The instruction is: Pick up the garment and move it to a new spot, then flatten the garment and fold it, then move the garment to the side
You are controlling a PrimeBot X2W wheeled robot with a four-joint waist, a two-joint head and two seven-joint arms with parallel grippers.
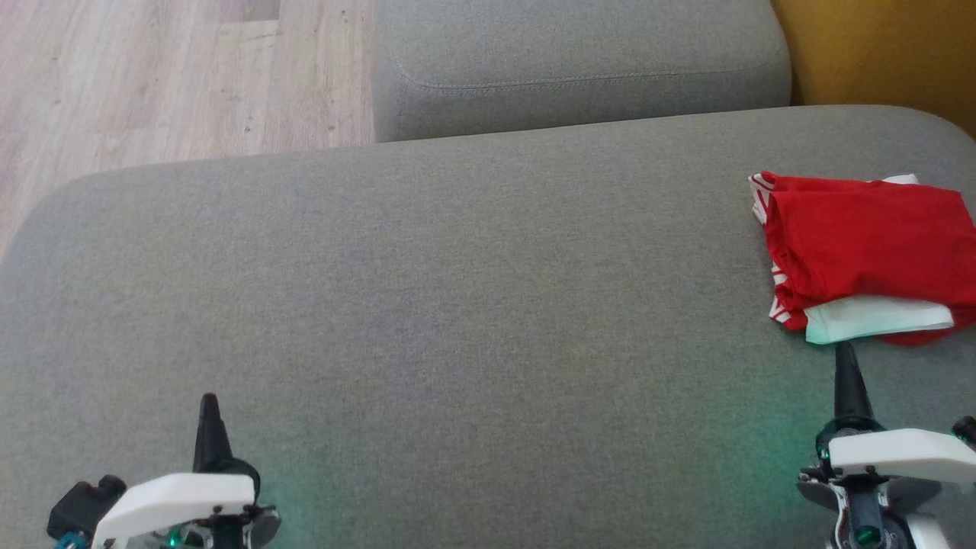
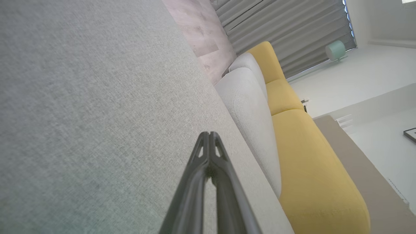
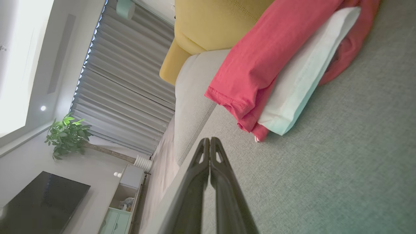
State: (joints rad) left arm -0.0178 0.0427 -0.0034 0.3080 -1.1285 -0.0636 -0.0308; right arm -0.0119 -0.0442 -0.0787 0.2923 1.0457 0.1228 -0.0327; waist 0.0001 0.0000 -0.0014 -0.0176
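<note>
Where the grey seat (image 1: 457, 305) runs toward its right edge in the head view, the garment (image 1: 854, 236) lies folded into a compact red bundle. A white panel pokes out along its near side and red-striped white trim shows at its left edge. It rests on the seat, and neither gripper holds it. The right gripper (image 1: 842, 352) sits just short of it, its two dark fingers pressed together into one point aimed at the white panel, with nothing between them. In the right wrist view a strip of bare fabric separates that closed tip from the bundle's nearest corner. The left gripper (image 1: 208, 400) is well apart from the garment at the lower left, likewise closed and empty, over bare seat. Whether either tip touches the fabric cannot be told. Beyond the seat lie a second grey cushion (image 1: 579, 69), a yellow cushion (image 1: 877, 46) and pale wood floor (image 1: 152, 76). The right wrist view also takes in grey curtains (image 3: 123, 84), a plant (image 3: 66, 135) and a dark screen (image 3: 42, 201).
</note>
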